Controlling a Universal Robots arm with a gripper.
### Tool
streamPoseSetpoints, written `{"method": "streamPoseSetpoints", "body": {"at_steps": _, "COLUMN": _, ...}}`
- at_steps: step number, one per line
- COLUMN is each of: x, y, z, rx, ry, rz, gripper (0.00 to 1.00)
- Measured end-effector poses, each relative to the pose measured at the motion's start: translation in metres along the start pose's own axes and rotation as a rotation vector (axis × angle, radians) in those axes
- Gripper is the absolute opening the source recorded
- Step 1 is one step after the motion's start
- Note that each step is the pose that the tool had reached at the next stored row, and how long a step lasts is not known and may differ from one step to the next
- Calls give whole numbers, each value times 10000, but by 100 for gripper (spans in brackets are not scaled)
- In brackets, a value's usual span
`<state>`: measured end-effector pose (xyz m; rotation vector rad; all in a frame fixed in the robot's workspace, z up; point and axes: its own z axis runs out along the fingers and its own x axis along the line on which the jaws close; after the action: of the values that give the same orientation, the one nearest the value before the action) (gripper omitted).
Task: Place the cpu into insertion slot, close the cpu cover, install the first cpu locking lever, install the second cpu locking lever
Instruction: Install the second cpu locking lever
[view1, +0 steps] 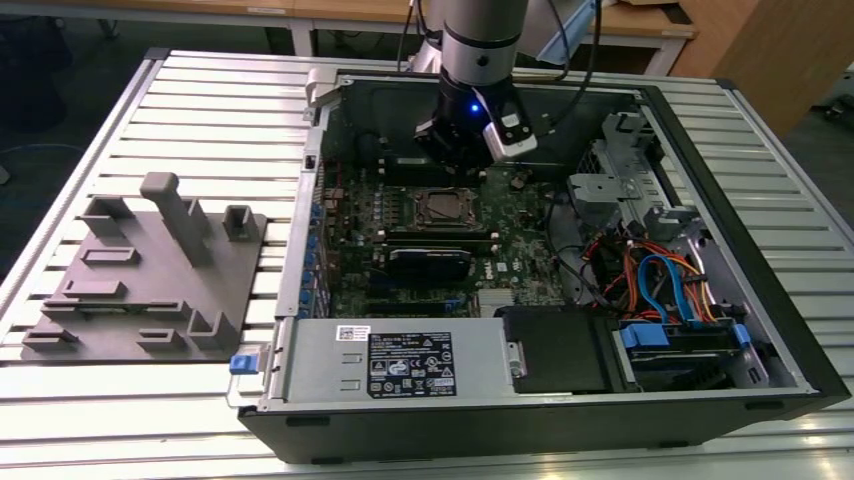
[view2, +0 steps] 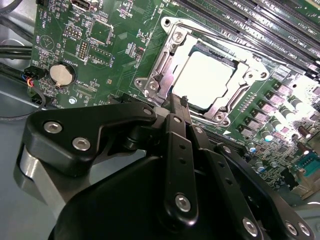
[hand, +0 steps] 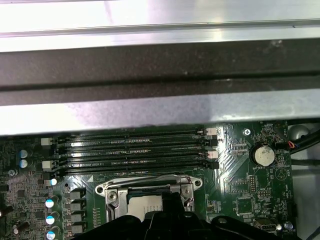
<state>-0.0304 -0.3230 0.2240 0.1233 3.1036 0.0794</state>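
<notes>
gripper (view2: 176, 102): black, its fingers drawn together with no gap visible between them and nothing held, tips poised just above the near edge of the socket in the second wrist view; in the exterior view it hangs from the arm (view1: 478, 40) inside the open computer case (view1: 747, 150), just behind the socket
cpu (view2: 204, 77): pale silver-grey square, lying flat in the insertion slot, its top brightly lit; in the first wrist view a strip of its top (hand: 145, 204) shows above the gripper body
insertion slot (view2: 150, 86): square socket with a silvery rim on the green motherboard (view2: 110, 60); in the exterior view it sits near the middle of the board (view1: 435, 206)
cpu cover (view2: 240, 92): thin metal frame lying down flat around the chip, with the chip showing through its square window
locking levers: i cannot tell their position from these views
memory slots (hand: 135, 150): four long black slots running side by side just beside the socket
coin battery (view2: 62, 74): round silver cell on the board, well apart from the socket
power supply (view1: 394, 362): grey box with a black label at the near end of the case
grey fixture (view1: 147, 275): moulded tray with upright posts on the slatted table (view1: 200, 90), at the exterior view's left, beside the case
</notes>
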Motion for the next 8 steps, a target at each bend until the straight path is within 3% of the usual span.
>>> {"method": "streamPoseSetpoints", "body": {"at_steps": 4, "x": 0, "y": -1, "z": -9, "rx": 3, "ry": 1, "rz": 1, "gripper": 10}}
{"method": "streamPoseSetpoints", "body": {"at_steps": 8, "x": -1, "y": 3, "z": -65, "rx": 9, "ry": -1, "rz": -1, "gripper": 10}}
